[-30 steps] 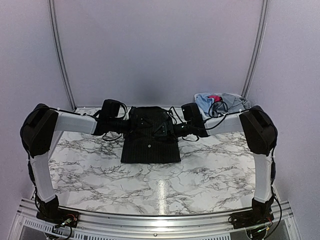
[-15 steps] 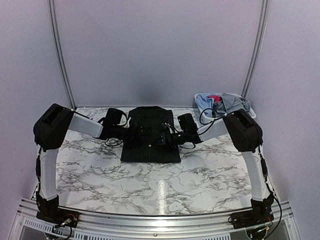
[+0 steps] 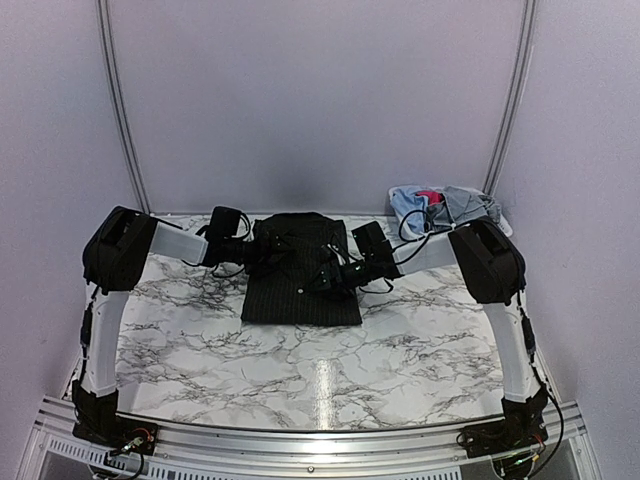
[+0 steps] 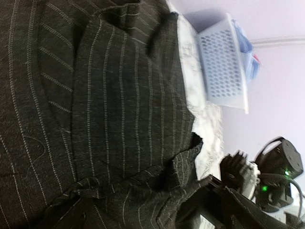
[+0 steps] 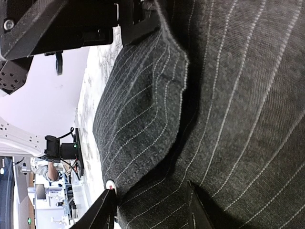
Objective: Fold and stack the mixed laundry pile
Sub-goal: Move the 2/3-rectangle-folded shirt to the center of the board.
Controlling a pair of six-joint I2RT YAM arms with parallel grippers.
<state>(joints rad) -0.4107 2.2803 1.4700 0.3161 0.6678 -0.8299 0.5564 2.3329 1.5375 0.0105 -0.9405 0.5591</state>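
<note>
Overhead view with both wrist views. The black pinstriped shirt lies flat at the far middle of the marble counter, folded to a compact block somewhat wider toward the near edge; both arms reach inward over its far half. The left pincer comes in from the left and sits over the shirt's upper left part; its jaws stand wide apart, and the right wrist view shows its black body at the cloth's edge. The right pincer comes in from the right, low over the shirt's right half; its black fingers stand partly apart, with flat striped cloth running unbroken across the gap between them. In the left wrist view the shirt fills most of the picture, one edge of it lifted in a small peaked fold; a strip of bare counter separates it from the white lattice basket. The basket stands at the far right corner, well apart from the shirt; it holds the rest of the laundry: a light blue piece, a pink-red piece and a grey piece, heaped loosely together.
</note>
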